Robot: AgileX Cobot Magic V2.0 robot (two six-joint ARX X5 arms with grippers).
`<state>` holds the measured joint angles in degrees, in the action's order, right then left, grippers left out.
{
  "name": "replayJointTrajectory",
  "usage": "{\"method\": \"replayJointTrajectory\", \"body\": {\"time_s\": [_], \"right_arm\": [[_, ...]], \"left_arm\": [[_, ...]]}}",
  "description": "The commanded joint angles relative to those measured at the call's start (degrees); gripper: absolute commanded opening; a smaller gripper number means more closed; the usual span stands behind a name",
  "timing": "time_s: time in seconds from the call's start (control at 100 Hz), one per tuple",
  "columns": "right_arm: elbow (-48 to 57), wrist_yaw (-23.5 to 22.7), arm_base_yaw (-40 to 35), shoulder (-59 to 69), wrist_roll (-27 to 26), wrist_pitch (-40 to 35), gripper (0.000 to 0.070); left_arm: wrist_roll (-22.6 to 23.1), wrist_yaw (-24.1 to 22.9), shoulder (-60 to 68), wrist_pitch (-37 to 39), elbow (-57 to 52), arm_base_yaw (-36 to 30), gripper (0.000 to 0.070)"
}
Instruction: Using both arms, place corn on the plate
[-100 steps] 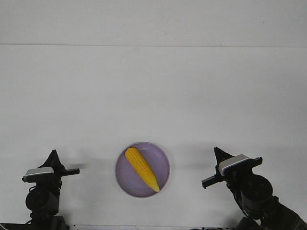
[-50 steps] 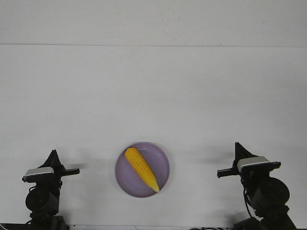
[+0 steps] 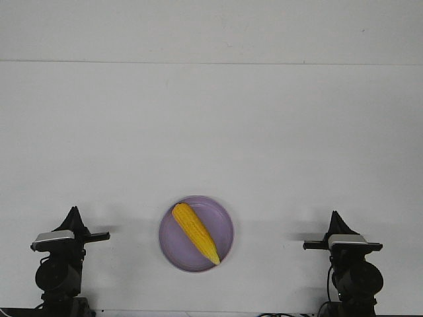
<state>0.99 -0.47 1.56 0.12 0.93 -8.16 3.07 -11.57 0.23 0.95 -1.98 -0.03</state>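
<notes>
The yellow-orange corn (image 3: 195, 232) lies slantwise on the lavender plate (image 3: 225, 221) at the near middle of the table, its pale tip toward the near right. My left gripper (image 3: 74, 213) is at the near left, pointing away, its fingers together and empty, well to the left of the plate. My right gripper (image 3: 337, 217) is at the near right, pointing away, fingers together and empty, well to the right of the plate. Neither touches the corn or the plate.
A white table (image 3: 211, 132) stretches away to a far edge line near the top of the front view. A silver-grey block sits on each wrist, left (image 3: 53, 237) and right (image 3: 344, 240).
My right arm has drawn back to the right and toward the near edge, turning to point straight away. The left arm, corn and plate have not moved.
</notes>
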Motion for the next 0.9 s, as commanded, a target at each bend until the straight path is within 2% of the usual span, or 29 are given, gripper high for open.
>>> {"method": "replayJointTrajectory", "body": {"time_s": [0.0,0.89], "right_arm": [[-0.26,-0.17,0.07,-0.07,0.13,0.46,0.0011],[-0.26,0.0,0.02,-0.07,-0.02,2.16,0.0011]], "left_arm": [[0.35,0.22,-0.07,0.81,1.18,0.07,0.0013],[0.35,0.24,-0.07,0.83,1.18,0.07,0.0013]]}}
